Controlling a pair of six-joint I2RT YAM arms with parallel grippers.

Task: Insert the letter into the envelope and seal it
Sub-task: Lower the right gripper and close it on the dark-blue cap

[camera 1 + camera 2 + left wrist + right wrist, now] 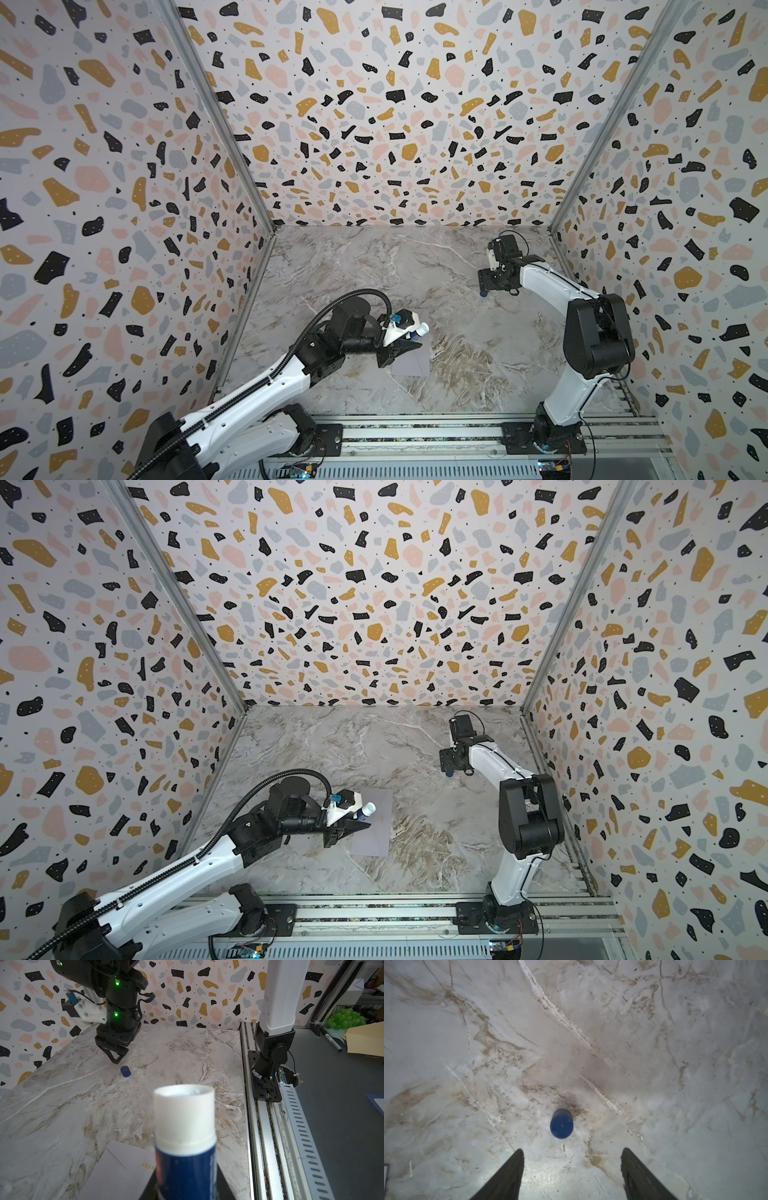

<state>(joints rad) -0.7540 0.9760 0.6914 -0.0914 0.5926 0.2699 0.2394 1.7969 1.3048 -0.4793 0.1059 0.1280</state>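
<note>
The grey-veined marble counter (415, 270) is giving open room around the plain grey-lavender paper envelope (374, 837), which is resting flat near the front, away from every edge. No tan bordered paper letter is showing; probably it is sitting inside. The left hand (411, 344) is clamping an uncapped blue-and-white glue stick (185, 1136) over the envelope's edge, seemingly for sealing. The right hand (573, 1150) is hovering, spread wide, just by the small blue plastic cap (561, 1124).

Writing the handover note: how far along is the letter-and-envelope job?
Apparently done: no letter shows, so probably inside the envelope. The blue cap stands on the table. In hand: the left end effector holds the uncapped glue stick over the envelope. Left: recapping the glue stick.
</note>
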